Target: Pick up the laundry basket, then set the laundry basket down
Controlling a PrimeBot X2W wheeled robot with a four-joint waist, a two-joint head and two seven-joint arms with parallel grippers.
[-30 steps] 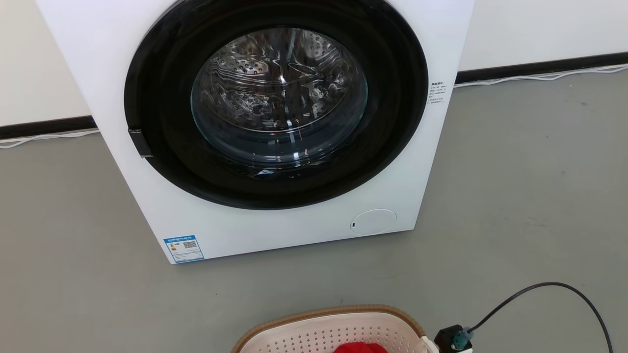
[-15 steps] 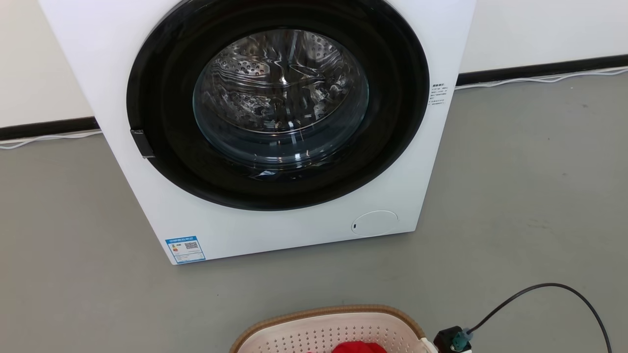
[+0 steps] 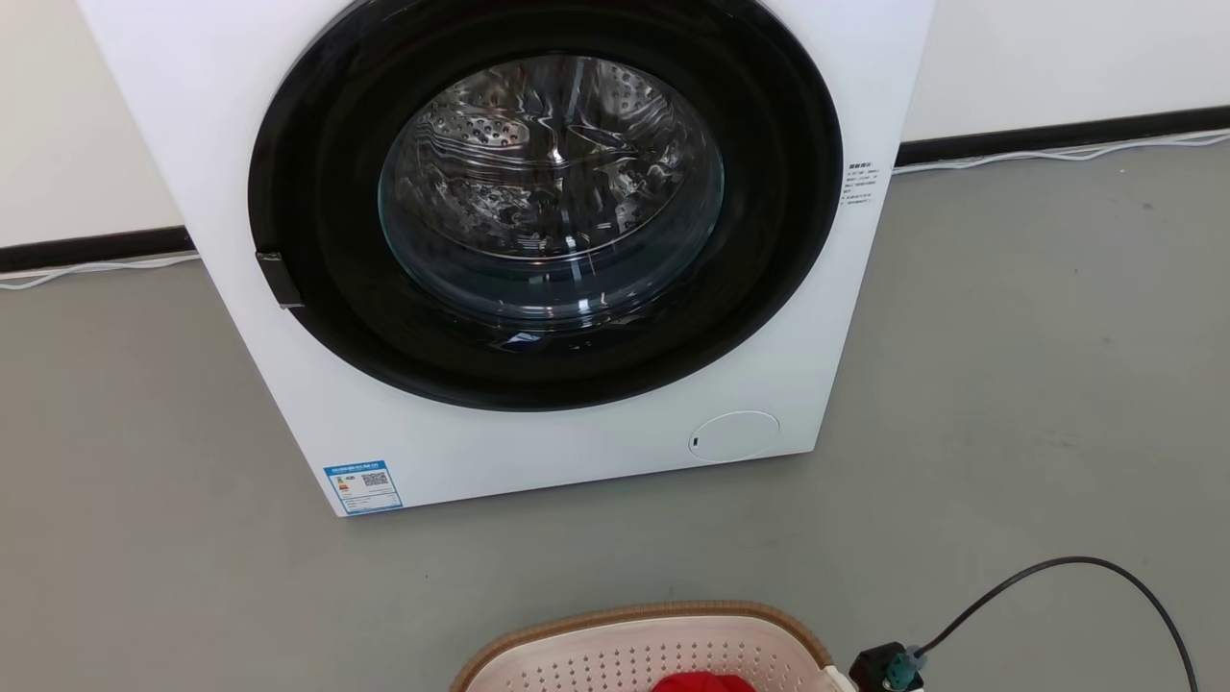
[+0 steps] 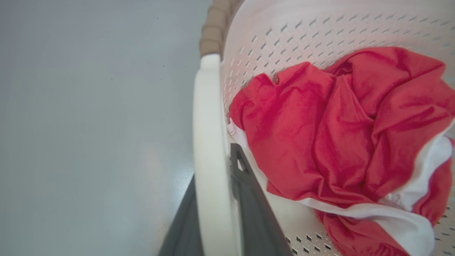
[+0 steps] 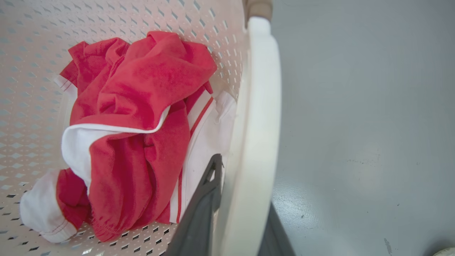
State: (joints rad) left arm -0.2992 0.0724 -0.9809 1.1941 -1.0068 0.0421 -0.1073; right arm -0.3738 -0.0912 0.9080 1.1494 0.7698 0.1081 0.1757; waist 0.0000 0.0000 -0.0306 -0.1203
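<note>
Laundry basket (image 3: 634, 639) at head view's bottom edge, well short of the washing machine (image 3: 538, 240); red-and-white garment (image 4: 330, 135) inside. Left gripper (image 4: 213, 170) clamps the left loop handle (image 4: 209, 117). Right gripper (image 5: 245, 181) clamps the right loop handle (image 5: 257, 106).

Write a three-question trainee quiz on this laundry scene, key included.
1. True or false: the laundry basket is empty.
2. The left gripper and right gripper each clamp: A) nothing, B) a white loop handle, C) a bottle?
3. Which appliance stands on the floor beyond the basket?
Key: 1 false, it holds a red and white garment. 2 B. 3 the washing machine.
</note>
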